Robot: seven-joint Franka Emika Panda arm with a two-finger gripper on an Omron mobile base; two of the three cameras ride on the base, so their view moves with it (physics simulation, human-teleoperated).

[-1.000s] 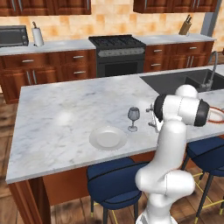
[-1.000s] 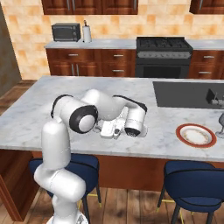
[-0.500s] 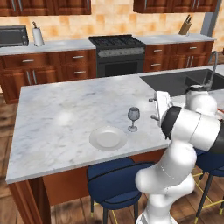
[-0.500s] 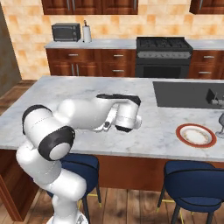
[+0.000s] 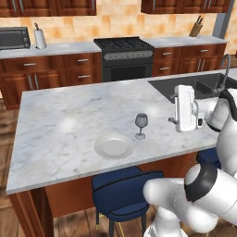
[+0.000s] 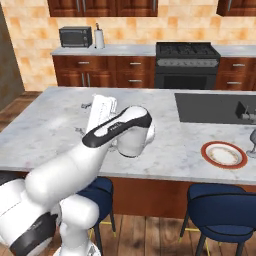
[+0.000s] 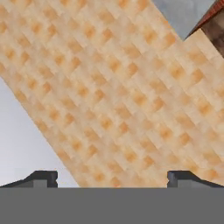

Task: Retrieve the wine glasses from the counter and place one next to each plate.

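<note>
A smoky wine glass [image 5: 141,125] stands upright on the marble island, just right of the plain white plate [image 5: 114,146]. My gripper [image 5: 184,99] hangs above the island to the right of that glass, well apart from it. In the right base view the gripper [image 6: 102,111] rises behind my forearm. Its fingertips [image 7: 43,177] stand wide apart and open with nothing between them, facing tan wall tiles. The red-rimmed plate [image 6: 223,154] lies at the island's right end, with a second wine glass [image 6: 252,144] beside it at the frame edge. The back counter [image 5: 60,48] runs under the tiles.
A dark sink [image 5: 194,85] with a faucet [image 5: 225,65] is set into the island's right side. Blue stools [image 5: 122,192] stand below the near edge. On the back wall are a black stove [image 5: 124,58], a microwave [image 5: 14,38], a paper towel roll [image 5: 40,39] and a knife block [image 5: 196,28].
The arm has swung and the hand has drawn rightward and upward away from the wine glass, turning to point left along the island. The glass and plates have not moved.
</note>
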